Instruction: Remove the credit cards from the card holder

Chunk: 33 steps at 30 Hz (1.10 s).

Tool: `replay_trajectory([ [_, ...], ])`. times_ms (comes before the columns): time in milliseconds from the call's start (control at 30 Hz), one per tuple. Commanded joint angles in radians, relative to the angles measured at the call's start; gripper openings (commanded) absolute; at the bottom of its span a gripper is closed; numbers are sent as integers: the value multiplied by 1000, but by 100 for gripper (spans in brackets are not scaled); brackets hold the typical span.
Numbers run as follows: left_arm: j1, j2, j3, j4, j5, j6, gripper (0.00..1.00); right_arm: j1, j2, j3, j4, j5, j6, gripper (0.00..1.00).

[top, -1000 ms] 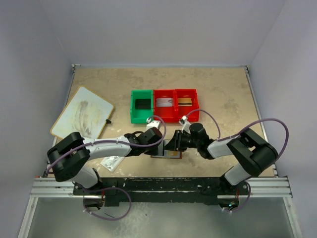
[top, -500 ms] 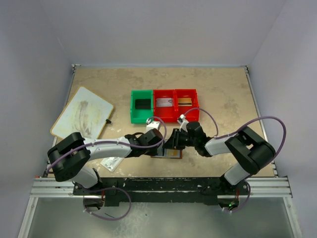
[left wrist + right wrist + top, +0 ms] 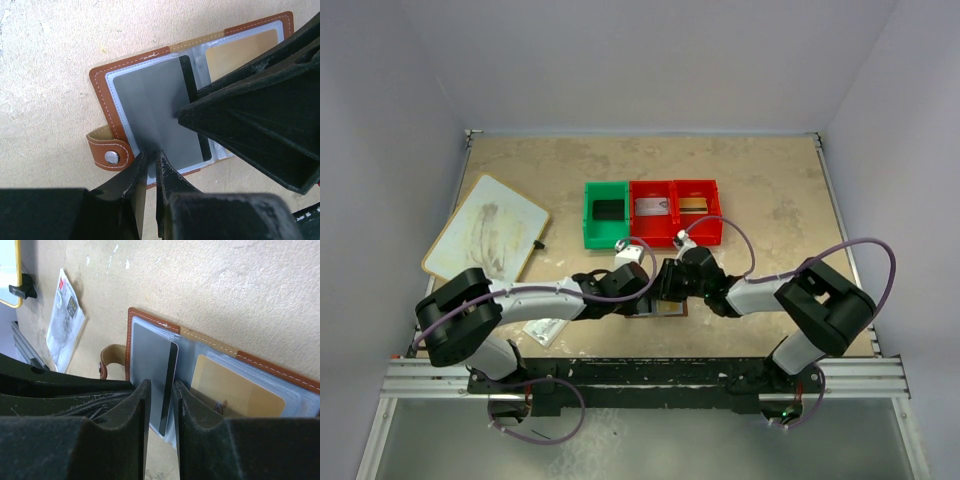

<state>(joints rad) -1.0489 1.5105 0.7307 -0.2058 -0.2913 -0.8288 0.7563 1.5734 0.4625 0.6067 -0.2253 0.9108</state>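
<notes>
The brown leather card holder (image 3: 102,82) lies open and flat on the table, between both arms near the front edge (image 3: 665,310). A grey card (image 3: 150,105) with a black stripe sits in its left clear pocket, and a gold card (image 3: 240,50) in the right one. My left gripper (image 3: 151,154) pinches the holder's near edge beside the snap strap (image 3: 107,152), its jaws almost together. My right gripper (image 3: 161,385) stands narrowly open, its fingers either side of the grey card's (image 3: 150,352) striped edge, next to the gold card (image 3: 230,387).
A green bin (image 3: 606,213) and two red bins (image 3: 653,210) with cards inside stand behind the arms. A white board (image 3: 487,228) lies at the far left. A small printed packet (image 3: 548,328) lies by the left arm.
The left jaws have closed down onto the holder's edge. The right gripper has slid leftwards over the holder and narrowed slightly.
</notes>
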Motion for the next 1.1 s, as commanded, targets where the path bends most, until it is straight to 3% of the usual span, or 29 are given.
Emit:
replay_trajectory([
  [0,-8,16,-40,-8,-10,-25,8,23,-13,-9,-37,60,19,25],
  [167,-10,16,-38,-7,-16,-27,8,23,-23,-24,9,4,14,7],
  [300,-11,10,-37,-18,-26,-30,8,20,-55,-51,30,-27,40,2],
  [900,-14,6,-34,-32,-35,-28,7,-42,-133,-114,15,-57,42,3],
  [1067,-16,7,-33,-32,-37,-29,6,-61,-122,-122,63,-112,45,8],
])
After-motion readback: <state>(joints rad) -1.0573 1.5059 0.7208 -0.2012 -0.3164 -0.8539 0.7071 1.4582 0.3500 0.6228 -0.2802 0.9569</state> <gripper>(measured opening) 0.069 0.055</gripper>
